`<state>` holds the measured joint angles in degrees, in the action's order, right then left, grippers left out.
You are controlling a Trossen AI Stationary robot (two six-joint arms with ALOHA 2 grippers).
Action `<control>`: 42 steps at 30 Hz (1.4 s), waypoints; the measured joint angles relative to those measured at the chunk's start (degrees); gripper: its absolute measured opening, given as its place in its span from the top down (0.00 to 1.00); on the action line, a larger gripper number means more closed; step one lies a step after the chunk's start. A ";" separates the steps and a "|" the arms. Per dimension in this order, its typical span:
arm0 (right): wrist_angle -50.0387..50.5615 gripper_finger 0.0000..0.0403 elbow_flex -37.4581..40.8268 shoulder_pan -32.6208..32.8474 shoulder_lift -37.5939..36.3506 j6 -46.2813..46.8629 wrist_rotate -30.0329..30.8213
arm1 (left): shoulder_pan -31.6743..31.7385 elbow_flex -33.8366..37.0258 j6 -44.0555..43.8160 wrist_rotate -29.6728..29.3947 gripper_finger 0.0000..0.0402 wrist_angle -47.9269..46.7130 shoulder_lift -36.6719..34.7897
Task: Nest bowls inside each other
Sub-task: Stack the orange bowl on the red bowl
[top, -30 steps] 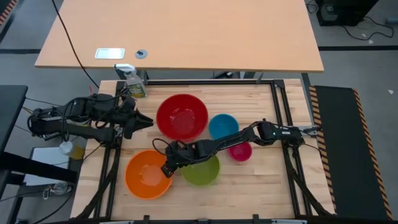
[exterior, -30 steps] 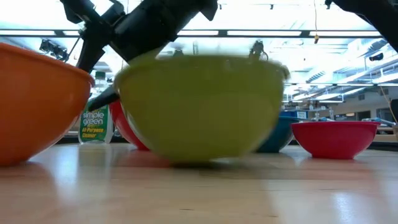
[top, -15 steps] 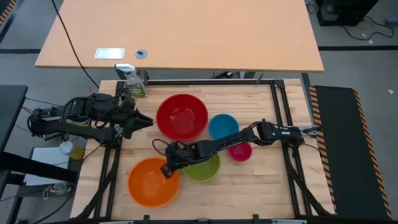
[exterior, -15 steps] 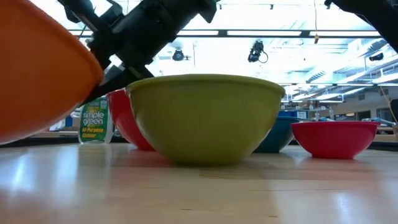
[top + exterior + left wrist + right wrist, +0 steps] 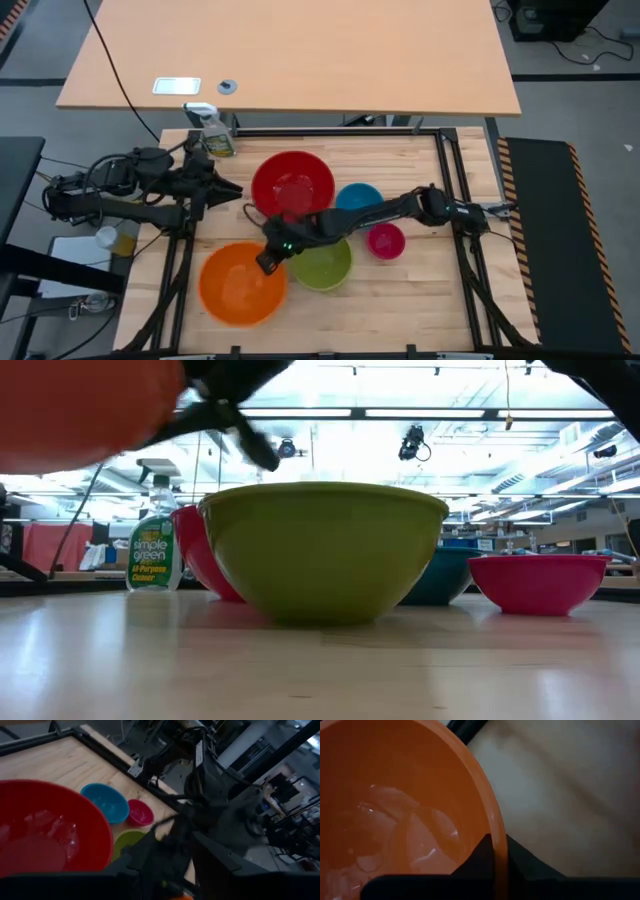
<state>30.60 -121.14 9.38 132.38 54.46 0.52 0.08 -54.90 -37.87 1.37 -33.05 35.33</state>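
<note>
right claw: my right claw (image 5: 268, 262) is clenched on the rim of the orange bowl (image 5: 240, 284), at the rim's edge nearest the lime green bowl (image 5: 322, 264); in the right wrist view the rim (image 5: 495, 840) runs straight between my two dark fingers (image 5: 475, 857), one inside the bowl, one outside.
orange bowl: held by that one rim point, over the near-left part of the tabletop (image 5: 420, 300); in the low view it sits high at the upper left (image 5: 80, 405), its underside clear of the wood.
lime green bowl: upright on the tabletop, just beside the orange bowl; in the low view it fills the middle (image 5: 325, 545); my right arm reaches across above it.
red bowl: upright, behind the green one, toward the far side (image 5: 292, 187); largest of the group.
blue bowl: just beside the red bowl, on its right (image 5: 358, 200); partly under my right arm.
magenta pink bowl: alone, right of the green bowl (image 5: 385, 240); apart from it in the low view (image 5: 540, 580).
left claw: my left claw (image 5: 228, 190) hangs released and empty near the left edge of the red bowl.
spray bottle: upright at the far-left corner of the tabletop (image 5: 214, 132), well apart from the bowls.
</note>
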 joint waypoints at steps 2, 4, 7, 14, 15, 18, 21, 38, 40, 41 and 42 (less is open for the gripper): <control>4.35 0.95 0.00 -1.22 -2.33 -2.35 2.34 | 0.01 -0.01 0.04 0.00 0.68 0.83 -0.22; 8.96 0.95 0.00 -2.80 -5.08 -4.81 4.57 | 0.01 -0.01 0.09 0.00 0.68 1.84 -0.30; 15.71 0.95 -0.09 -5.81 -8.89 -8.12 8.27 | 0.01 -0.01 0.12 0.00 0.68 3.27 -0.18; 26.28 0.93 -0.04 -15.34 -13.77 -14.95 12.83 | 0.08 -0.01 1.20 -0.22 0.68 5.98 0.71; 27.85 0.93 -0.04 -16.79 -14.15 -16.17 13.01 | 0.08 -0.01 1.26 -0.33 0.68 6.12 0.99; 29.70 0.94 0.98 -20.78 -14.26 -20.28 11.76 | 0.08 -0.01 1.25 -0.71 0.68 6.31 1.88; 31.90 0.94 1.96 -23.74 -13.45 -24.53 10.15 | 0.08 -0.01 1.19 -2.11 0.68 6.31 3.20; 15.98 0.93 18.79 -26.39 -13.40 -32.21 1.20 | 0.06 -0.01 -4.79 -8.22 0.68 10.74 13.69; 15.12 0.93 20.01 -26.35 -13.42 -33.14 1.35 | 0.06 -0.01 -4.57 -8.23 0.68 10.82 14.28; 14.07 0.93 20.59 -26.28 -13.40 -33.73 1.31 | 0.06 -0.01 -4.31 -8.22 0.68 10.72 14.41; 13.13 0.92 21.03 -26.28 -13.40 -34.15 1.28 | 0.06 -0.01 -4.14 -8.24 0.68 10.66 14.58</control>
<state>43.73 -100.11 -16.91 118.98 20.31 1.80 0.14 -54.92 -42.00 -6.87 -22.39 49.90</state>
